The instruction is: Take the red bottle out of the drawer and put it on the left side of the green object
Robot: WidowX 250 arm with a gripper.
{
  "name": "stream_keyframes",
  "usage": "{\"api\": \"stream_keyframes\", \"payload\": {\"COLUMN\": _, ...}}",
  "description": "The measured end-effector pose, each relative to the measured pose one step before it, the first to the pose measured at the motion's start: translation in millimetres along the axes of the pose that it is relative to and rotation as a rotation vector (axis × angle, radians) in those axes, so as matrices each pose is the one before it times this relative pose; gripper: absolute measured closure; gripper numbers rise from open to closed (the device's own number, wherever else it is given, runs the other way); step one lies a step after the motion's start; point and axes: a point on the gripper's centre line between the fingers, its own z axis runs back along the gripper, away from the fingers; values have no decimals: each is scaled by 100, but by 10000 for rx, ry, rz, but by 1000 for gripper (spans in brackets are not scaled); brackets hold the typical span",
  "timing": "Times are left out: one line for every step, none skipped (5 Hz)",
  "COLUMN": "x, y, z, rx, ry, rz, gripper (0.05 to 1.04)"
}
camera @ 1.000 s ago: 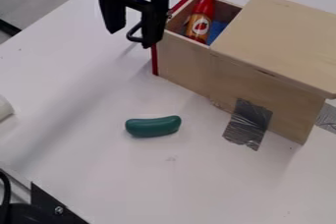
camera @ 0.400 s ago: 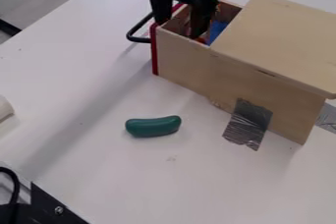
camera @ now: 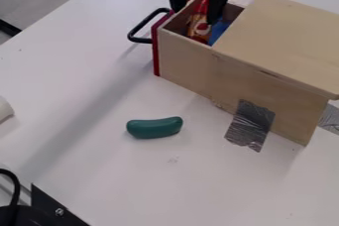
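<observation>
White table [camera: 86, 136] | green object [camera: 154, 128] | red bottle [camera: 197, 24] in drawer [camera: 156, 54], label [camera: 201, 30] illegible | tool [camera: 195, 17], fingers apart

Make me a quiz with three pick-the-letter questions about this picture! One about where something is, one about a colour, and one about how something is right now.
1. Where is the red bottle?
A) Lying on the floor
B) Inside the drawer
C) On top of the wooden lid

2. What colour is the drawer's handle?
A) Yellow
B) White
C) Black

3. How are the two fingers of the robot's hand?
A) Spread apart
B) Pressed together
C) Crossed over each other

Right letters:
1: B, because the bottle shows down between the drawer's wooden walls.
2: C, because the bent bar sticking out from the red front is black.
3: A, because there is a wide gap between the fingers, and you can see the bottle through it.
</observation>
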Motion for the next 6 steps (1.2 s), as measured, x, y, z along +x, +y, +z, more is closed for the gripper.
{"api": "stream_keyframes", "payload": {"x": 427, "y": 790, "z": -984, "rx": -77, "ry": -43, "rz": 387, "gripper": 89}}
{"api": "stream_keyframes", "payload": {"x": 76, "y": 239, "z": 5, "rx": 8, "ry": -62, "rz": 169, "gripper": 88}}
{"api": "stream_keyframes", "payload": {"x": 52, "y": 118, "z": -186, "rx": -100, "ry": -119, "rz": 61, "gripper": 88}}
{"api": "stream_keyframes", "payload": {"x": -61, "y": -108, "z": 3, "rx": -104, "ry": 35, "rz": 8, "gripper": 88}}
{"api": "stream_keyframes", "payload": {"x": 3, "y": -546, "z": -29, "rx": 119, "ry": 35, "rz": -264, "gripper": 88}}
{"api": "stream_keyframes", "payload": {"x": -66, "y": -123, "z": -6, "rx": 64, "ry": 55, "rz": -119, "gripper": 88}}
